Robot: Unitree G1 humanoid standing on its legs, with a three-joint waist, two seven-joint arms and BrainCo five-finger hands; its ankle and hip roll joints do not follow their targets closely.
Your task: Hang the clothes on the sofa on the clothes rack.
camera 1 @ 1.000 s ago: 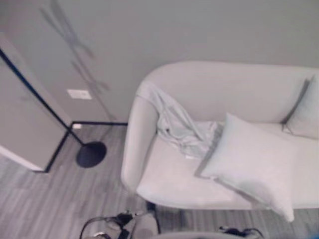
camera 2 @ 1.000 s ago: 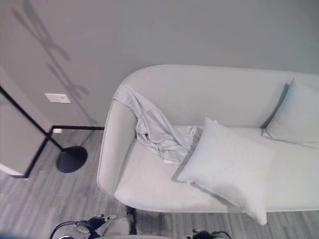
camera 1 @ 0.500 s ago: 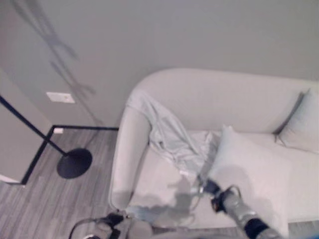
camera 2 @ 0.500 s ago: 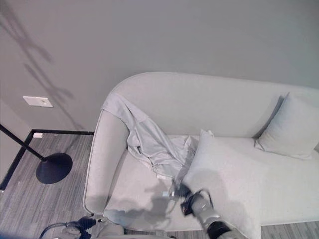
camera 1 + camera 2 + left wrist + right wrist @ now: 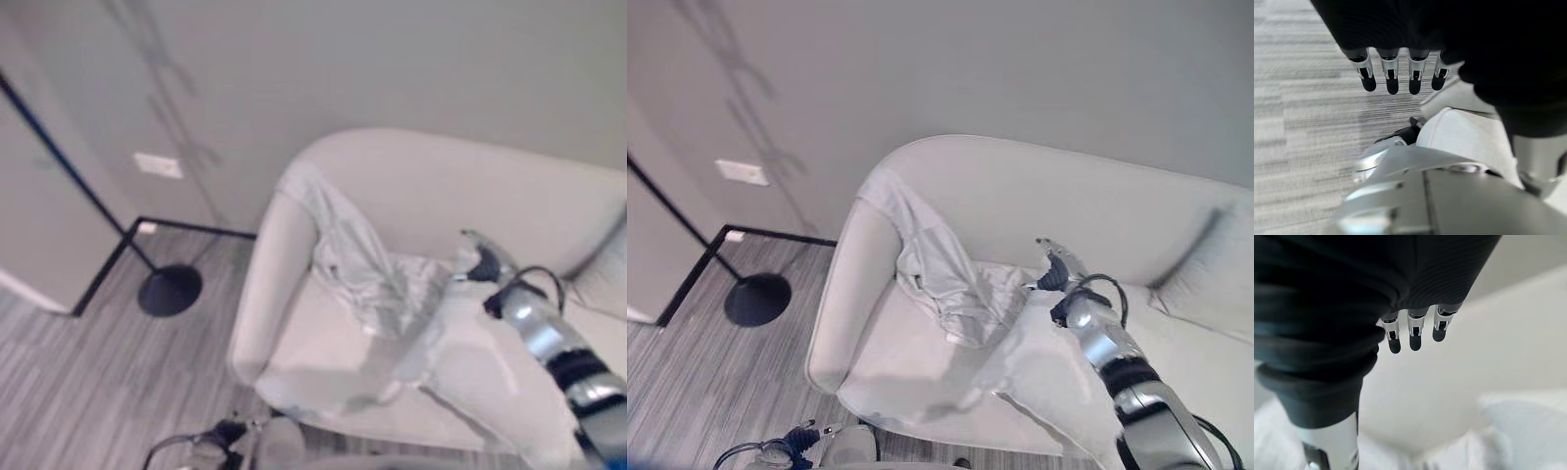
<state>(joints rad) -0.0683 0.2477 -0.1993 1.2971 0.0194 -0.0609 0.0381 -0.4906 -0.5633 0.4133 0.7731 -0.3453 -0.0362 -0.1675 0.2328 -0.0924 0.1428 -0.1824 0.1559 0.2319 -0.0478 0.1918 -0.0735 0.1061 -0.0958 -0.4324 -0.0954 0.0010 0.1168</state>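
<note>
A light grey garment (image 5: 940, 269) hangs from the top of the sofa's left armrest and trails down onto the seat. My right hand (image 5: 1056, 266) reaches in over the big pillow (image 5: 1048, 377) and hovers just right of the garment's crumpled lower end. Its fingers (image 5: 1414, 335) are straight and hold nothing, with the sofa's back beyond them. The clothes rack is a thin black pole (image 5: 59, 147) on a round black base (image 5: 757, 299), on the floor left of the sofa. My left hand (image 5: 1392, 78) hangs open above the grey floor.
The pale sofa (image 5: 1019, 196) stands against a grey wall. A second pillow (image 5: 1215, 284) leans at its right end. A white wall socket (image 5: 743, 172) sits low on the wall, and a pale panel (image 5: 39, 235) stands left of the rack.
My right arm has lifted from the seat's front edge and reached back over the pillow, close to the garment's lower end. The camera has shifted; the garment lies as before.
</note>
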